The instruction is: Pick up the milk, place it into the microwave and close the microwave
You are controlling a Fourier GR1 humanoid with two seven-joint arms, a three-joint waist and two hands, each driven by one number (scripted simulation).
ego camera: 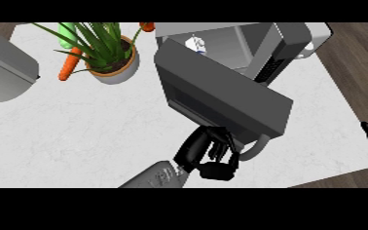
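Far left on the white surface (86, 126): a grey appliance (14, 73), a carrot (69, 63), a potted plant (111, 53). None in the way. Milk (196, 44) already inside the microwave (244, 44). Closing step now. Left robot hand (208, 153) at the low edge of the half-open door (223, 95), fingers curled near the handle (257, 148), gripping nothing clearly. Next, probably: push door shut. Right robot hand almost out of sight, only a tip showing at the right edge.

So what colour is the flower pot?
The flower pot is light grey, seen in the head view.
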